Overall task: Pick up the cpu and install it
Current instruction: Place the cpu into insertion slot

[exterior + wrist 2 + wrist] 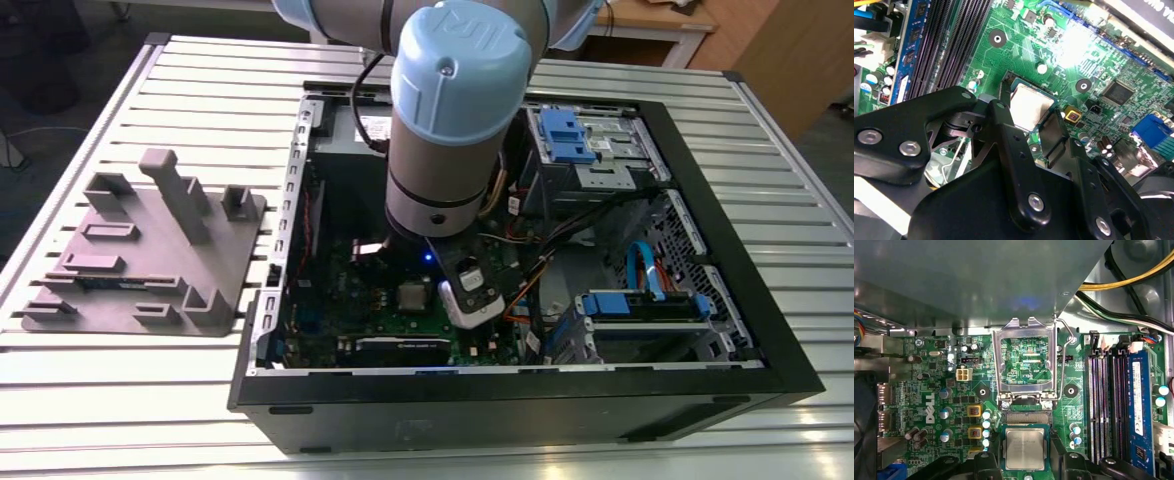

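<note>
cpu (1025, 449): you see it held flat just over the socket (1001, 452) of the green motherboard (929, 385), silvery top up, its edges parallel with the socket walls.
gripper (1029, 119): it stands low over the cpu, with its black links on two opposite sides of the chip; it holds the chip.
metal frame (997, 365): hinged open, just beside the socket, with the wire lever (1066, 347) next to it.
memory slots (1101, 405): near the socket; one carries a blue stick (1136, 395).
arm (447, 130): in the exterior view it reaches down into the open case (534, 395), toward 7 o'clock of its inside.
grey fixture (147, 250): on the slatted table (134, 420), at 9 o'clock from the case, near it.
</note>
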